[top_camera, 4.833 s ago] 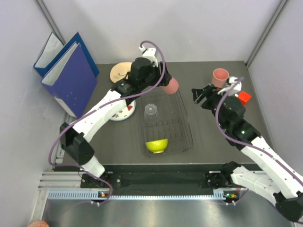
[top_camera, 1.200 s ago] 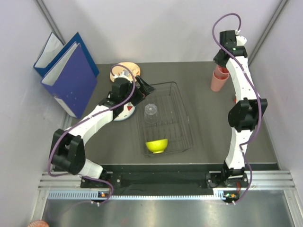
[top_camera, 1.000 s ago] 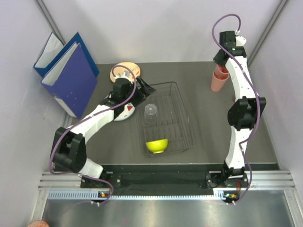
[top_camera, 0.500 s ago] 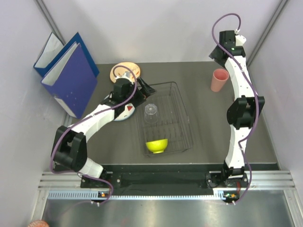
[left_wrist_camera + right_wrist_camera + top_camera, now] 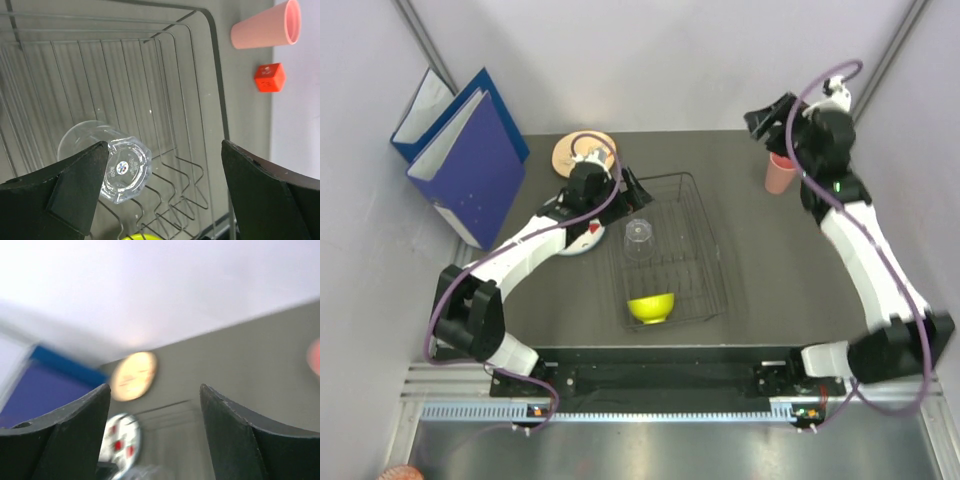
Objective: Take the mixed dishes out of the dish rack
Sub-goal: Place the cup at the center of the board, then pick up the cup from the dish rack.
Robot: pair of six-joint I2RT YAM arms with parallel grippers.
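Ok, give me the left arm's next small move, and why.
Probably lower the left gripper around the clear glass and close. Its jaws stand open over the glass, which sits base-up in the dish rack, and nothing is held.

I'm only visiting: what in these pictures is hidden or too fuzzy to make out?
- Top view: the left arm covers most of the white plate.
- Top view: the right arm overlaps the pink cup; one cup or two stacked, cannot tell.
- Left wrist view: the bottom edge cuts off nearly all of the lime-yellow bowl.
- Right wrist view: motion blur wipes out the tan plate's pattern.
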